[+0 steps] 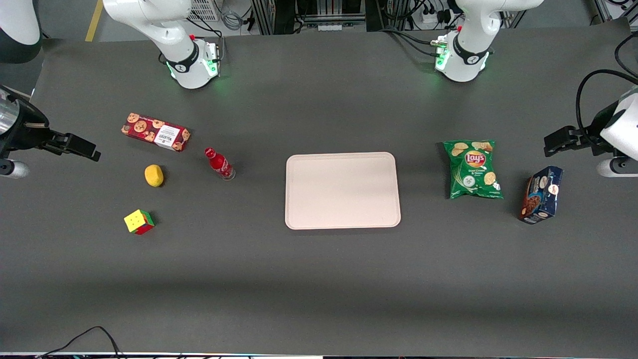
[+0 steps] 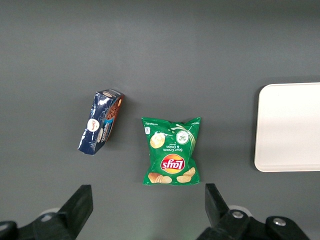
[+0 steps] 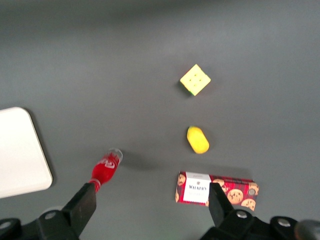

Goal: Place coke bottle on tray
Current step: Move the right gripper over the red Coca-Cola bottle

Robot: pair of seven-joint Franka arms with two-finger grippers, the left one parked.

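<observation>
gripper (image 3: 150, 207) fingers wide apart, empty

The working arm's end effector (image 1: 87, 149) is matte black, its two blocky fingers (image 3: 82, 205) wedge-shaped with flat inner faces, spread wide apart in the right wrist view. Small round silver screw heads sit in the black housing at their roots. Above it the wrist carries a silvery metal cylinder and thin black cables. The arm's links are glossy white with rounded shells, and its base (image 1: 192, 62) on the tabletop wears a black band, a small red dot and glowing green lights.
</observation>
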